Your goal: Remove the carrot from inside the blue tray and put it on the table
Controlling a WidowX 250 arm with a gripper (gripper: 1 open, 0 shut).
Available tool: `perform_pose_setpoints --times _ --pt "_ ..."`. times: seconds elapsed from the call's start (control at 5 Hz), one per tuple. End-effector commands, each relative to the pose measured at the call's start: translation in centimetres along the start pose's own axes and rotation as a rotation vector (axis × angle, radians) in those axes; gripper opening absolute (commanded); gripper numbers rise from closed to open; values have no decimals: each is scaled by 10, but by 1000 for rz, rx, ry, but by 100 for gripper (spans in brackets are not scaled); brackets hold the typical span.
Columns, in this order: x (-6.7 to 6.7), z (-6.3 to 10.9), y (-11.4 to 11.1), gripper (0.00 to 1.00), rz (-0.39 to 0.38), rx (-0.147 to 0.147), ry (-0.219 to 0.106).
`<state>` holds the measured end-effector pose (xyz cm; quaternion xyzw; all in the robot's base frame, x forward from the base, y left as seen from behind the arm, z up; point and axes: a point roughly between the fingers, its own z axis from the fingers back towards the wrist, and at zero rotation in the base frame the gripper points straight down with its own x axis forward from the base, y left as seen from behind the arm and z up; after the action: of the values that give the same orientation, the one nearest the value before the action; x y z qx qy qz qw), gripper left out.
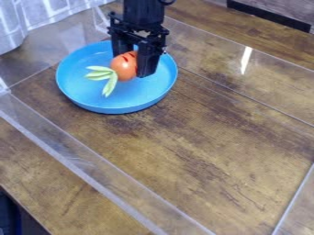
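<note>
Orange-red toy carrot (124, 65) with pale yellow-green leaves is at the blue tray (95, 95), in its upper part as seen by the camera. Leaves splay toward the lower left, over the tray floor. Black robot gripper (138, 53) reaches down from the top of the view and pinches the carrot between its fingers, one on each side of the body. Whether the carrot touches the tray floor, cannot tell. Round tray, raised rim, bright sky-blue plastic, sits on the dark brown wood-plank table (185, 151), upper left part of the view. Low clear panels stand on the tabletop; pale light streak shows on it, right of the gripper. White checked cloth hangs at the upper left corner, beyond the tray.
</note>
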<state>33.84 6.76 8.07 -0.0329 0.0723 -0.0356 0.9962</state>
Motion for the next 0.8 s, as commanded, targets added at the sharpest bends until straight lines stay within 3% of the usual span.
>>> perform_pose_setpoints --times 0.0,0.6 --pt "3 50 -11 0 -42 49 -138" --pt "3 57 -20 0 -92 64 -142"
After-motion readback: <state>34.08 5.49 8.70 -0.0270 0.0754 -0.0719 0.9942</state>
